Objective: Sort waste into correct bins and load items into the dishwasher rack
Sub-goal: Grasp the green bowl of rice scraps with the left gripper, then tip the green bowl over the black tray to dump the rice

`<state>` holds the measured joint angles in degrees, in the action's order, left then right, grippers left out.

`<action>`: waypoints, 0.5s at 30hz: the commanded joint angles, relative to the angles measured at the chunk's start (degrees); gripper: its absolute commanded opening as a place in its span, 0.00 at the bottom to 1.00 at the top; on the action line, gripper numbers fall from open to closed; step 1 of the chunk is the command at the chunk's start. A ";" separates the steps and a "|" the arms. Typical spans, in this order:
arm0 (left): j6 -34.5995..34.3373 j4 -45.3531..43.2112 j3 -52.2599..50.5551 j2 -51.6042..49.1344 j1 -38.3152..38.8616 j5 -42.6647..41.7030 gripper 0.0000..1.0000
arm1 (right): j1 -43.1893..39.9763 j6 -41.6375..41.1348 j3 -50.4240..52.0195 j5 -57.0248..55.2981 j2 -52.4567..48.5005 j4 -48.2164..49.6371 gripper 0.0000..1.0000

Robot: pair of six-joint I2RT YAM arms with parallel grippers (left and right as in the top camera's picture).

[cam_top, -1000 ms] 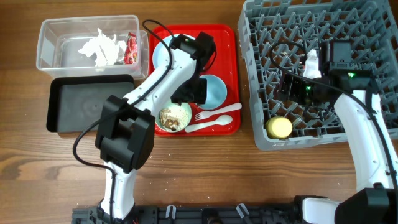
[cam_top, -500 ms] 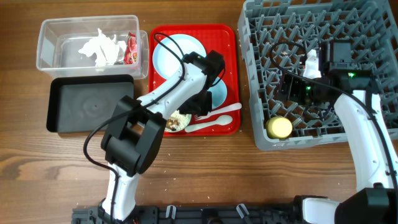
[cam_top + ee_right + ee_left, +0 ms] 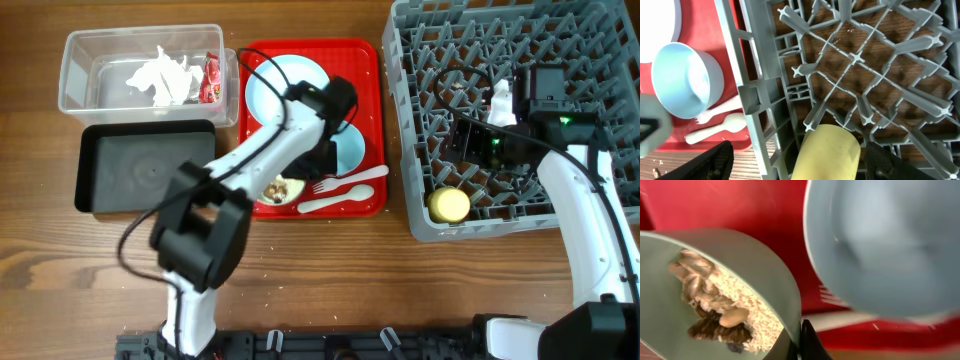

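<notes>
In the overhead view, the clear tub (image 3: pixel 80 50) is noted at the far left of the table (image 3: pixel 330 270), with the tissue (image 3: pixel 165 78) and the wrapper (image 3: pixel 211 78) lying inside it. The black tray (image 3: pixel 145 170) is set just beside it on the near side. On the red tray (image 3: pixel 370 50), the plate (image 3: pixel 280 85), the blue bowl (image 3: pixel 348 152), the fork (image 3: pixel 350 181) and the spoon (image 3: pixel 335 203) are recorded. The left gripper (image 3: pixel 308 172) is lowered onto the green bowl (image 3: pixel 278 190) at the tray's near edge. The right gripper (image 3: pixel 462 135) is held over the rack (image 3: pixel 410 130), and the yellow cup (image 3: pixel 449 205) is lodged in the rack's near left corner. In the left wrist view, the wall of the green bowl (image 3: pixel 755 265) is seen pinched between the dark fingers (image 3: pixel 809 341), so the left gripper (image 3: pixel 796 344) is closed on its rim. The food scraps (image 3: pixel 725 312) are held inside the bowl, and the blue bowl (image 3: pixel 885 245) stands just beside it. In the right wrist view, the right gripper (image 3: pixel 800 165) is spread wide with nothing held. The yellow cup (image 3: pixel 827 152) stands on end among the pegs of the rack (image 3: pixel 855 57), between the two fingers (image 3: pixel 710 162).
</notes>
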<state>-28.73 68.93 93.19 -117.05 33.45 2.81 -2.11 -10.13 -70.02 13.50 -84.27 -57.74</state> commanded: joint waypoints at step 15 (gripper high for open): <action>36.11 -4.76 -10.38 12.85 -45.90 -49.24 0.04 | 0.28 1.16 -1.40 0.76 -0.28 0.35 0.86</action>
<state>-4.01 67.11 87.61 -104.25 -4.08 -27.92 -2.11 -10.13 -70.02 13.50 -84.27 -57.71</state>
